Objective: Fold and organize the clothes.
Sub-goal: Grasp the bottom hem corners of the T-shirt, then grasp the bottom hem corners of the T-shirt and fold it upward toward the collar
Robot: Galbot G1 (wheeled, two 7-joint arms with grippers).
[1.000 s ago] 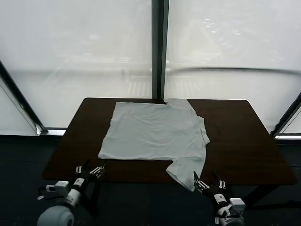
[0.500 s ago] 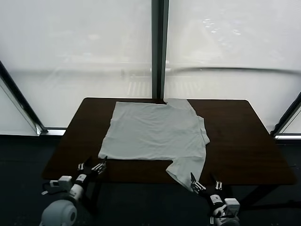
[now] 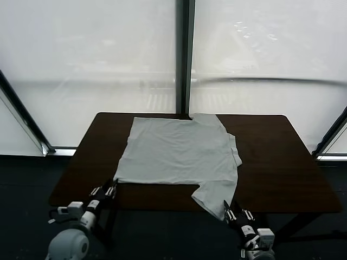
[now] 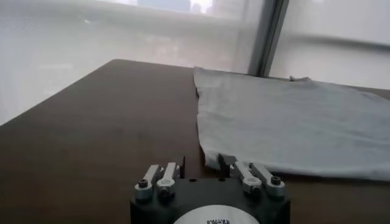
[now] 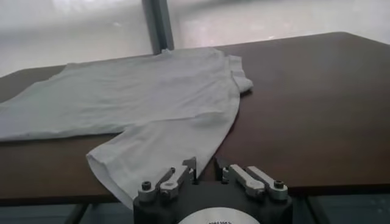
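Observation:
The clothes are one pale grey-white T-shirt, spread flat with its plain side up on a dark brown table. One sleeve reaches the table's front edge. My left gripper is at the front edge, at the shirt's near left corner, fingers drawn in with the cloth's edge between them. My right gripper hangs below the front edge beside the sleeve, shut on its edge. In the wrist views the left gripper and right gripper both point at the shirt.
Bare dark tabletop lies left and right of the shirt. Behind the table are large bright windows with a dark upright post. Dark floor lies below the front edge.
Both grippers have closed from wide open. The left one stayed by the shirt's near corner; the right one sank slightly by the sleeve. The shirt has not moved.

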